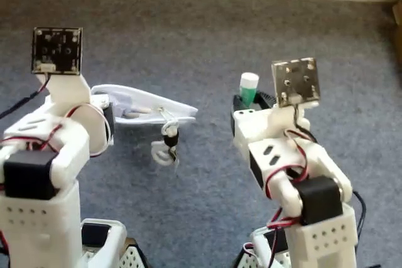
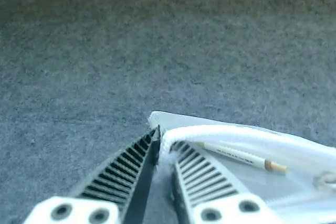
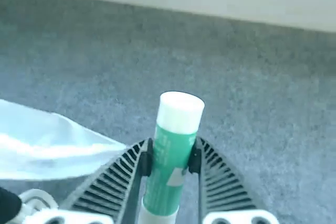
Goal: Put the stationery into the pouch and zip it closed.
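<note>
Pinching the green, white-capped glue stick, the right gripper may jam it against the slack translucent white pouch, which the left gripper clamps by its edge.

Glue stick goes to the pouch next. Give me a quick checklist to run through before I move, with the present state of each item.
1. Glue stick clamped between the right gripper fingers: ok.
2. Glue stick held cap up, not slipping sideways: ok.
3. Left gripper shut on the pouch edge: ok.
4. Pen lying inside the pouch: ok.
5. Pouch mouth open wide enough for the glue stick: cannot tell.
6. Zip cord out of the way; it lies at the pouch end nearer the glue stick: cannot tell.
</note>
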